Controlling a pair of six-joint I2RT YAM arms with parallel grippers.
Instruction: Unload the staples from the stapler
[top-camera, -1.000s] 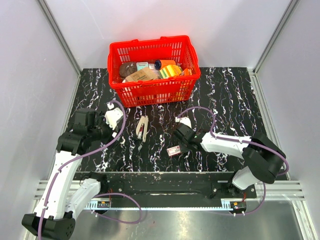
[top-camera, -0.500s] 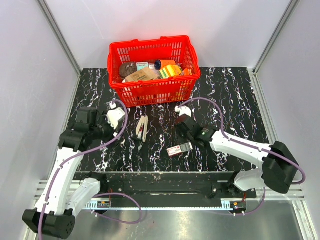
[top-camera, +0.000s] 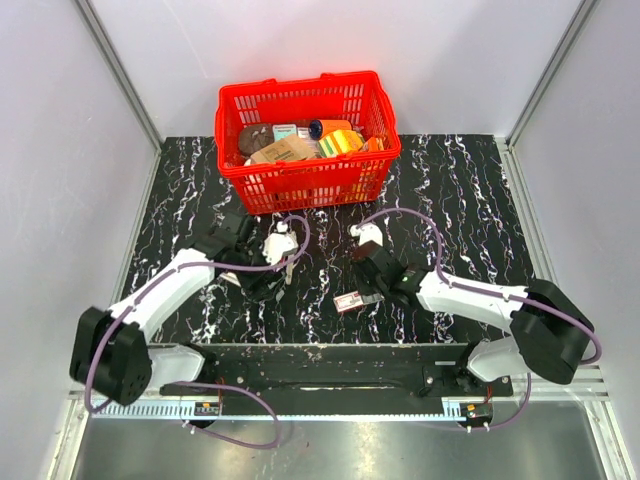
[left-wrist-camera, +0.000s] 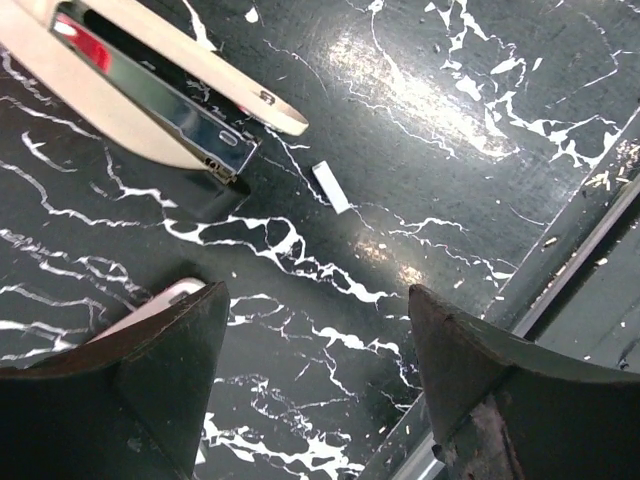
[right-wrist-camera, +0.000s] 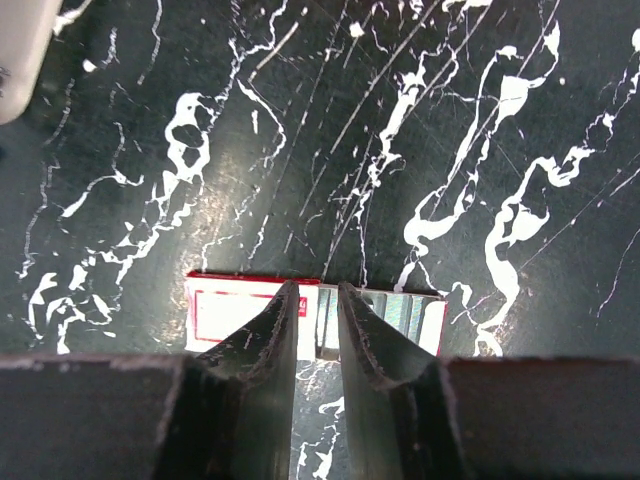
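Black marble veined in white covers the table (top-camera: 470, 200). Nearest the arms' bases a small red-and-white oblong (right-wrist-camera: 240, 312) lies flat, with a grey metallic patch beside its label. It may be a staple box, though I cannot read it. The right gripper (right-wrist-camera: 315, 300) hangs directly over it with its jaws drawn almost together, only a sliver between them, clasping nothing that shows. Whether the tips touch the oblong I cannot tell.

Farther in, the left gripper (left-wrist-camera: 312, 295) is spread wide and empty, low over the marble. Just ahead of it is the stapler (left-wrist-camera: 170, 110), cream with a chrome magazine. It sits on the table in front of the basket and is largely hidden under the left wrist in the top view. It is hinged open in a fan. Its long axis runs diagonally across the wrist view. The free tips of its arms and magazine point toward the left gripper and, by my reading, toward the table's near edge; the hinge end is out of frame. A small white strip (left-wrist-camera: 330, 187) lies just off the magazine tip, apart from it.

The step looks like a reach for the stapler. To do it well, I would turn the jaws square across that long axis and close on a cream arm, not the magazine. That leaves the channel's mouth free, and with the stapler pinned firmly the staples can slide out lengthwise.

Farthest back stands the red basket (top-camera: 310, 188), full of odds.
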